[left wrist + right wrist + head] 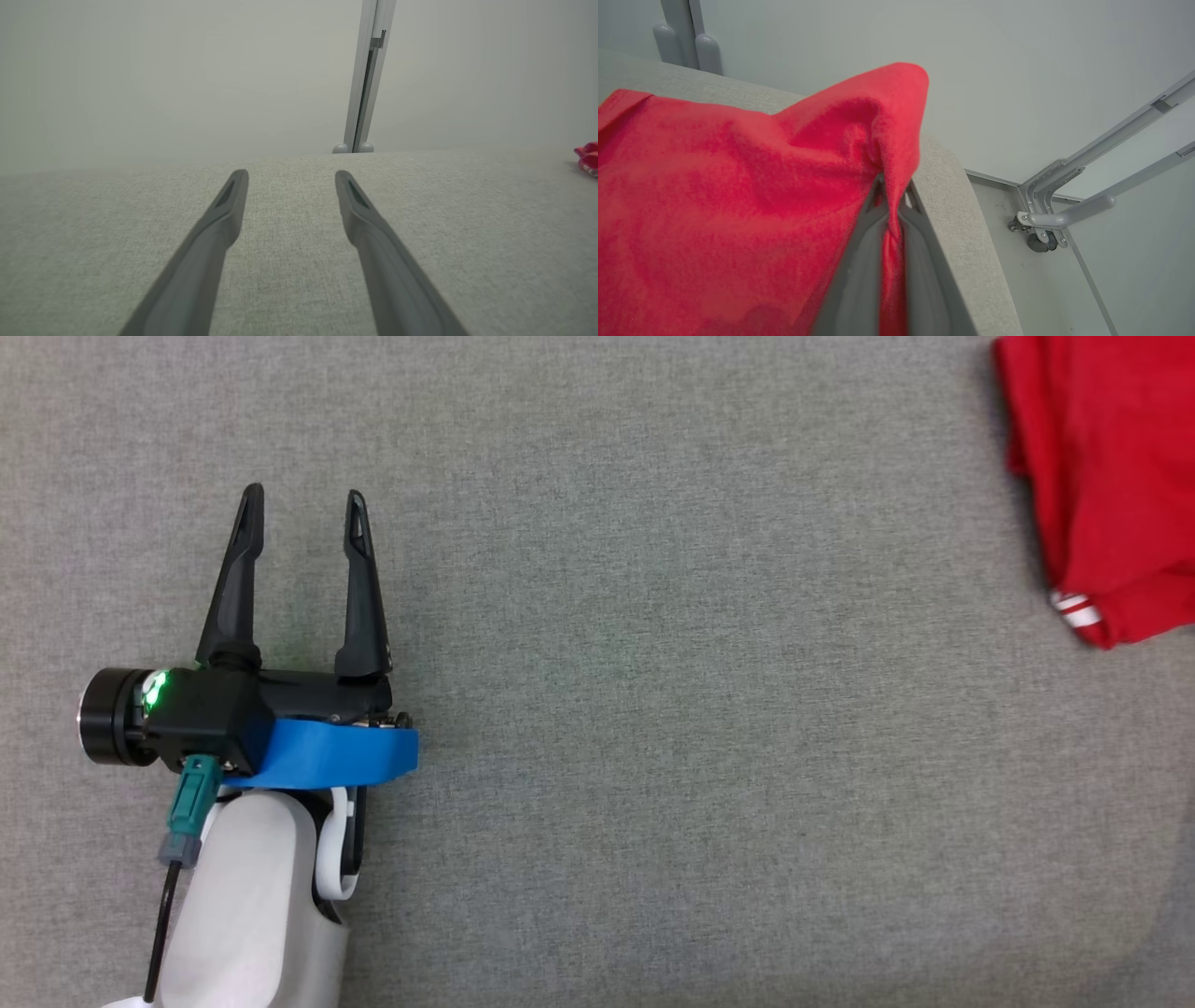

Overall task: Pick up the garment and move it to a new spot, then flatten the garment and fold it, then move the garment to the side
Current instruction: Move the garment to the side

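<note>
The red garment (1106,476) lies at the far right edge of the grey fabric table (653,709) in the head view, with a white-striped cuff at its lower corner. In the right wrist view my right gripper (893,186) is shut on a raised fold of the garment (738,196), close to the table's edge. My left gripper (303,504) hovers open over bare table at the left, far from the cloth. The left wrist view shows that gripper (292,177) with nothing between its fingers and a bit of the garment (588,158) at the far right.
The table's right edge (966,233) drops to a pale floor where a grey metal frame on a caster wheel (1041,228) stands. A pale wall with a vertical grey post (366,74) rises behind the table's far edge.
</note>
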Robot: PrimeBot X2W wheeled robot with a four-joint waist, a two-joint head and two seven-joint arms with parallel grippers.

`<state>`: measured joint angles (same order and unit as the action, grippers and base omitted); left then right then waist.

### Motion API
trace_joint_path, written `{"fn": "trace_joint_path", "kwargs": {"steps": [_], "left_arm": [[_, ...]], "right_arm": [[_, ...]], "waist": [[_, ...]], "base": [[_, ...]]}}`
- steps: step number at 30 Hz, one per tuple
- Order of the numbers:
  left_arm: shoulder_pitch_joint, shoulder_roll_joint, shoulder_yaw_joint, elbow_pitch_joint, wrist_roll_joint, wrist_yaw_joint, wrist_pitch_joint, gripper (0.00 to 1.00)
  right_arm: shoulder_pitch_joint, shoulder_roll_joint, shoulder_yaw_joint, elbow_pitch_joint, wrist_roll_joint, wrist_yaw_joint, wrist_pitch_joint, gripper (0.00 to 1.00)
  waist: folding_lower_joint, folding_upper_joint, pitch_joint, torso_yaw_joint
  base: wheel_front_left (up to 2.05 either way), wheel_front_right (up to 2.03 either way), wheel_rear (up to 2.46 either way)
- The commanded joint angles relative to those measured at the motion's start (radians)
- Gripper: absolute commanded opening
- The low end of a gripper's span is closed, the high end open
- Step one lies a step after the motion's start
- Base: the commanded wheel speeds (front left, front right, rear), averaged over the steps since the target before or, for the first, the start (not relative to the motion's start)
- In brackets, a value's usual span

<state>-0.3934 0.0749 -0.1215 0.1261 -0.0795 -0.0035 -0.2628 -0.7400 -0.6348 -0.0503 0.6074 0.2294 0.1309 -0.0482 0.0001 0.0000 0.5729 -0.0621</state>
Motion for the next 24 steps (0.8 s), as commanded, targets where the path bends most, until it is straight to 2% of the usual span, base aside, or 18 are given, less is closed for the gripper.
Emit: {"fn": "trace_joint_path", "kwargs": {"steps": [1, 5, 10, 11, 12, 13, 19, 24], "left_arm": [[-0.017, 0.001, -0.004, -0.007, 0.000, 0.004, -0.003, 1.00], [-0.017, 0.001, -0.003, -0.010, 0.000, 0.007, -0.003, 1.00], [-0.020, 0.001, -0.004, -0.009, -0.001, 0.010, -0.003, 1.00], [-0.021, 0.001, -0.003, -0.008, -0.001, 0.011, -0.003, 1.00], [-0.021, 0.002, -0.002, -0.008, -0.002, 0.012, -0.003, 1.00], [-0.020, 0.003, -0.001, -0.008, -0.002, 0.013, -0.003, 1.00], [-0.013, 0.002, -0.001, 0.003, -0.007, 0.013, -0.003, 1.00], [0.027, 0.001, 0.012, 0.017, -0.018, 0.015, -0.003, 1.00]], "right_arm": [[-0.032, -0.028, -0.007, 0.016, -0.001, 0.000, -0.008, 0.00], [-0.059, -0.076, -0.016, 0.084, 0.001, 0.000, 0.000, 0.00], [-0.098, -0.094, -0.013, 0.163, -0.003, 0.000, 0.007, 0.00], [-0.108, -0.093, -0.011, 0.174, -0.004, 0.000, 0.003, 0.06], [-0.114, -0.091, -0.010, 0.181, -0.005, 0.000, -0.002, 0.28], [-0.118, -0.083, -0.009, 0.189, -0.010, 0.000, -0.005, 1.00], [-0.147, -0.078, -0.019, 0.244, -0.029, 0.000, -0.058, 1.00], [-0.142, -0.033, 0.006, 0.244, -0.045, 0.000, -0.129, 1.00]], "waist": [[-0.0001, 0.0000, 0.009, 0.008], [-0.0001, 0.0000, 0.016, 0.009], [-0.0001, 0.0000, 0.019, 0.010], [-0.0001, 0.0000, 0.019, 0.009], [-0.0001, 0.0000, 0.019, 0.008], [-0.0001, 0.0000, 0.018, 0.007], [-0.0001, 0.0000, -0.005, 0.013], [-0.0001, 0.0000, -0.069, 0.013]], "base": [[0.00, 0.00, 0.00], [0.00, 0.00, 0.00], [0.00, 0.00, 0.00], [0.00, 0.00, 0.00], [0.00, 0.00, 0.00], [0.00, 0.00, 0.00], [0.00, 0.00, 0.00], [0.00, 0.00, 0.00]]}}
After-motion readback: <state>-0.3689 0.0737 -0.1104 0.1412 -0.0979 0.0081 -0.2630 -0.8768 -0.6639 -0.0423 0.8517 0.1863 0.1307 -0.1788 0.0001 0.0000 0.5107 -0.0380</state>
